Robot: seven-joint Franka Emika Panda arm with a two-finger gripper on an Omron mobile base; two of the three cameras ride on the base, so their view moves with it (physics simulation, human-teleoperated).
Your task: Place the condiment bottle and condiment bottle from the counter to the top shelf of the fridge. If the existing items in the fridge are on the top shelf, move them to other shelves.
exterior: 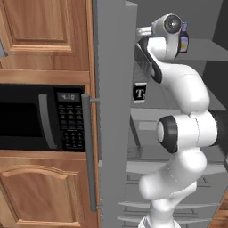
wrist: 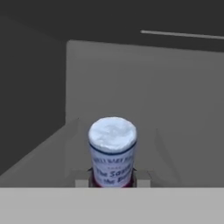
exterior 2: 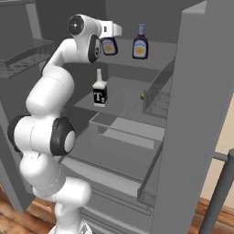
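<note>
My gripper [wrist: 112,178] is shut on a condiment bottle [wrist: 112,151], whose pale round end faces the hand camera. In the right base view this bottle [exterior 2: 109,46] hangs at the gripper [exterior 2: 109,40] over the left part of the fridge's top shelf [exterior 2: 160,51]; whether it touches the slab I cannot tell. The other condiment bottle [exterior 2: 140,42] stands upright on that shelf, a little to the right. One shelf lower are the black bottle marked "T" [exterior 2: 99,92] and the small olive-green fruit [exterior 2: 142,96]. From the left, the standing bottle [exterior: 183,40] peeks out beside the wrist.
The open fridge door [exterior 2: 196,114] stands at the right, with wire racks on its inner side. Translucent drawers [exterior 2: 128,132] sit under the shelves. A black microwave [exterior: 40,118] is set in wooden cabinets left of the fridge wall [exterior: 111,111] with its bar handle [exterior: 87,151].
</note>
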